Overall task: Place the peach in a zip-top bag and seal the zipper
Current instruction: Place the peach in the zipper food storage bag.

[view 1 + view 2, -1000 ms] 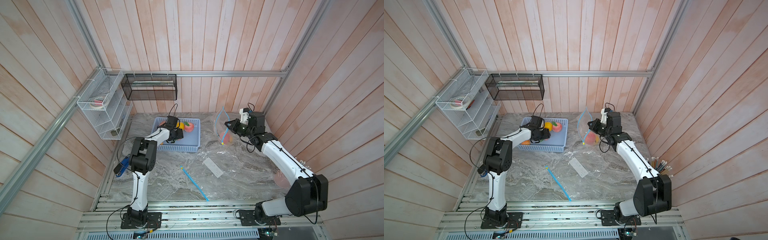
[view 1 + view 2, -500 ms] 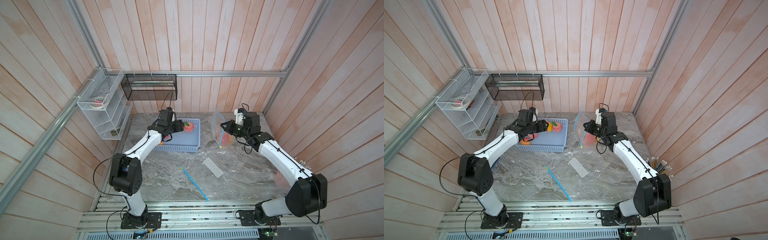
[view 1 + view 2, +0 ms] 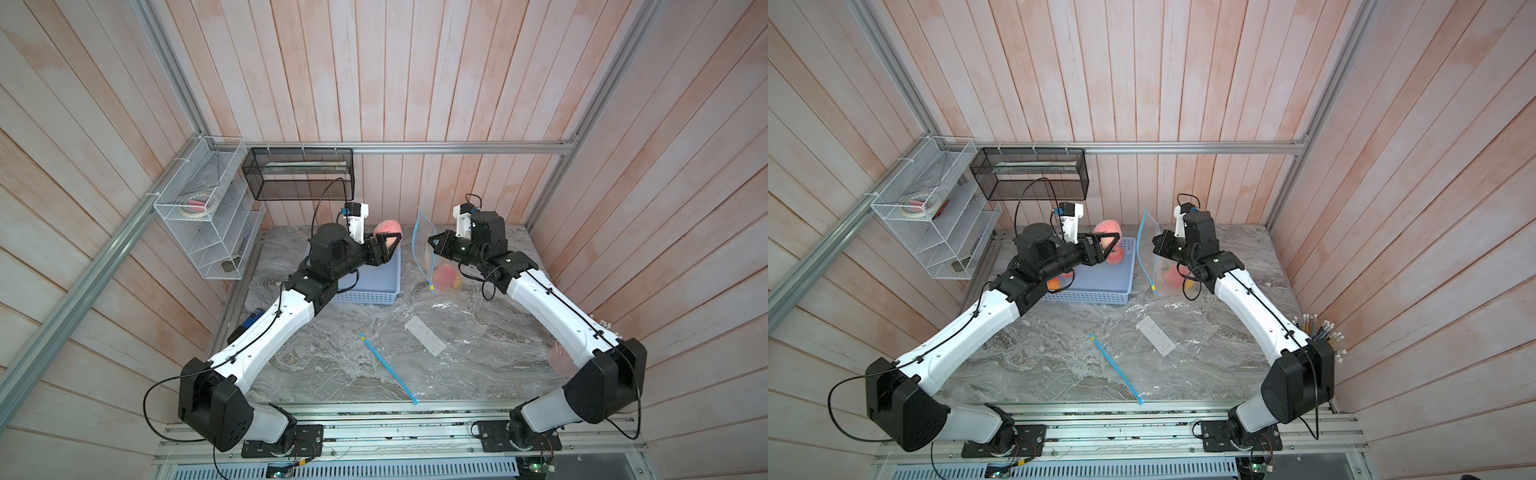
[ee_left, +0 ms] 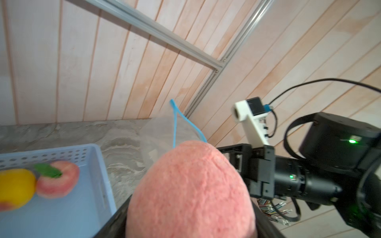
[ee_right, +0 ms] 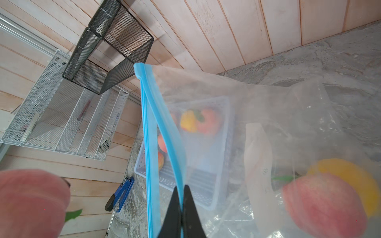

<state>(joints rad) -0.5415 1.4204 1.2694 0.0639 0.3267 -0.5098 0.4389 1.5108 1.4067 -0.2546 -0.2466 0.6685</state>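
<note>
Pink fuzzy peach [image 4: 189,189] sits clamped in the left gripper [image 3: 388,237], aloft near the far right corner of the pale blue perforated plastic basket [image 3: 365,297]. Right of the basket, the right gripper [image 5: 181,191] pinches the blue zipper [image 5: 162,127] of the clear zip-top bag [image 5: 268,107], mouth parted, a second peach [image 5: 321,206] and yellow fruit [image 5: 348,173] inside.

Peach [image 4: 189,191] partly out of frame
</note>
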